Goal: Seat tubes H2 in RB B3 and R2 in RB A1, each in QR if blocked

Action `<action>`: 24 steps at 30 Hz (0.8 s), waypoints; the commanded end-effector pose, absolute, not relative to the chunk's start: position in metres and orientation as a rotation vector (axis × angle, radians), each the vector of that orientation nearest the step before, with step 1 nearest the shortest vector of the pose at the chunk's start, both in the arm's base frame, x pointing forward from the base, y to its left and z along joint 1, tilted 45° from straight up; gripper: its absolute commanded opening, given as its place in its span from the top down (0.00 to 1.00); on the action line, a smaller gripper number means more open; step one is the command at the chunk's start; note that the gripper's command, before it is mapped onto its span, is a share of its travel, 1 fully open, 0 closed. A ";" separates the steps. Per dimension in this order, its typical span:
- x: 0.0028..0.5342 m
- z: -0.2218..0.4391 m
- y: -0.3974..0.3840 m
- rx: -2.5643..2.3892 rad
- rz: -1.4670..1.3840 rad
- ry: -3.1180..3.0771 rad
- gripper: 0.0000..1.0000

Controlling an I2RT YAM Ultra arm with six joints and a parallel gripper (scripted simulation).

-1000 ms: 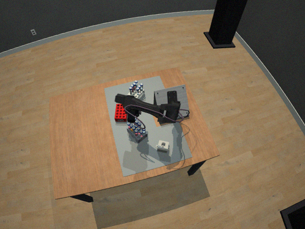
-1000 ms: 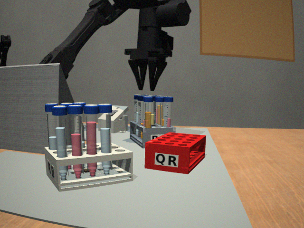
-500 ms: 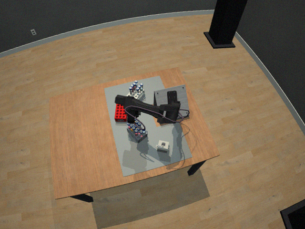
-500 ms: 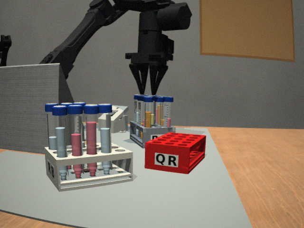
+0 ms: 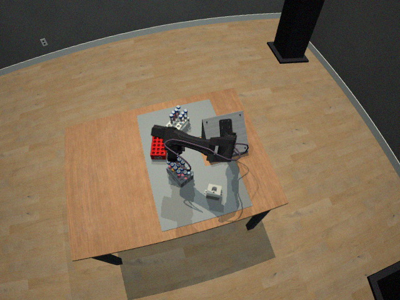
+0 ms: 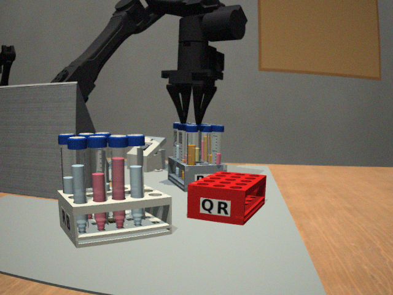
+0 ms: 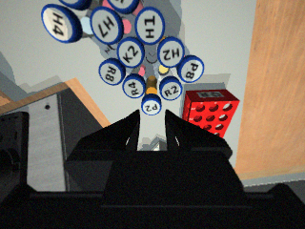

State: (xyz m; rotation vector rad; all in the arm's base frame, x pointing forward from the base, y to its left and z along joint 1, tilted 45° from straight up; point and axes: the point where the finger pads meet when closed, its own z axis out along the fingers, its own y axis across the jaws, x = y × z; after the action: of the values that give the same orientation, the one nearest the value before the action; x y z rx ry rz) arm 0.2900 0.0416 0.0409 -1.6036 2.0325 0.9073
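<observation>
Pincer: I am holding my pincer (image 5: pixel 172 157) (image 6: pixel 191 123) (image 7: pixel 152 114) partly open, pointing down, gripping nothing.
Arm: my black arm (image 5: pixel 194 142) (image 6: pixel 104 47) is reaching out over the surface (image 5: pixel 149 129) (image 6: pixel 221 254) (image 7: pixel 214 29).
Tube H2: standing among the capped tubes of RA, its cap (image 7: pixel 171 52) showing between K2 (image 7: pixel 131 52) and P8 (image 7: pixel 190 69) in the wrist view.
Tube R2: also standing in RA; its cap (image 7: pixel 171 89) is sitting just beside the P2 cap (image 7: pixel 152 105).
P2: lying nearest my fingertips in the wrist view; whether they are touching any cap, I cannot tell.
RA: the grey rack (image 5: pixel 181 180) (image 6: pixel 190 177) is carrying a crowd of blue-capped tubes below me.
RB: the white rack (image 5: pixel 173 127) (image 6: pixel 123 204) is holding upright tubes, pink and pale blue filling showing, with some wells standing open.
QR: the red rack (image 5: pixel 158 157) (image 6: pixel 193 203) (image 7: pixel 191 107) is resting near RA, its visible top wells holding no tubes.
White device: the small box (image 5: pixel 214 192) (image 6: pixel 145 158) is sitting apart from my pincer; lamp state too small to tell.
</observation>
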 end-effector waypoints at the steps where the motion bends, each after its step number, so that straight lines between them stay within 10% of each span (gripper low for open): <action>1: 0.290 0.045 0.044 -1.581 0.894 2.023 0.70; 24: 0.289 0.040 0.050 -1.582 0.893 2.021 0.70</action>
State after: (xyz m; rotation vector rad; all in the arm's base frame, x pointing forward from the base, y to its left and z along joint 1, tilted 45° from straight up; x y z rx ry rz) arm 0.2885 0.0484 0.0350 -1.6042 2.0320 0.9080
